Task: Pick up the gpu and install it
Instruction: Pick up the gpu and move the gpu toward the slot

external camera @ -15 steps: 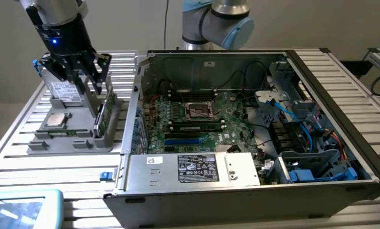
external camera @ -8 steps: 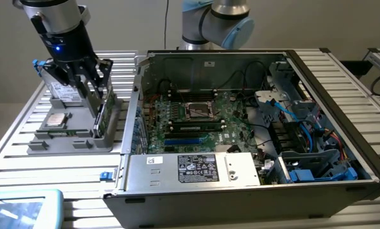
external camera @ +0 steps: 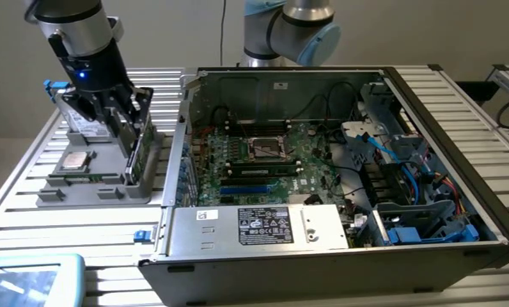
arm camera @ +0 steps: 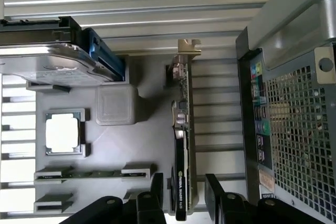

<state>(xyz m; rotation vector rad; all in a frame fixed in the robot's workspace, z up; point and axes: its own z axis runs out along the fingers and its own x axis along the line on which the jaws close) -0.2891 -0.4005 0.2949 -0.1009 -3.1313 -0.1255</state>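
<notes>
Away from the pincer point(external camera: 128, 131), toward the exterior view's left: hard drive point(external camera: 82, 118) standing in the grey tray point(external camera: 93, 195), processor point(external camera: 73, 161) lying flat beside it, memory stick point(arm camera: 94, 173) on edge in its own slot. All carried on the slatted counter point(external camera: 32, 211).

Pincer: low over the tray, released, fingers point(arm camera: 157, 195) spread to either side of the gpu point(arm camera: 181, 129), with a gap visible on both faces. No contact seen, nothing grasped.

Gpu: upright on its long edge in the tray slot, directly beneath and between the fingers, not yet lifted. Silver bracket point(arm camera: 189, 45) at the end far from the pincer; pincer set near the opposite end.

Handling, as judged: light, stiff, flat, fragile. Thin board, prone to tipping or twisting if pinched off-centre. Smooth black face probably slippery; components on the green side at risk under pressure. Best held across the two flat faces near the upper edge, clear of connector contacts and bracket.

Beside the pincer, toward the exterior view's right: open computer case point(external camera: 340, 160), motherboard point(external camera: 263, 153) exposed, expansion slots unoccupied as far as can be told.
</notes>
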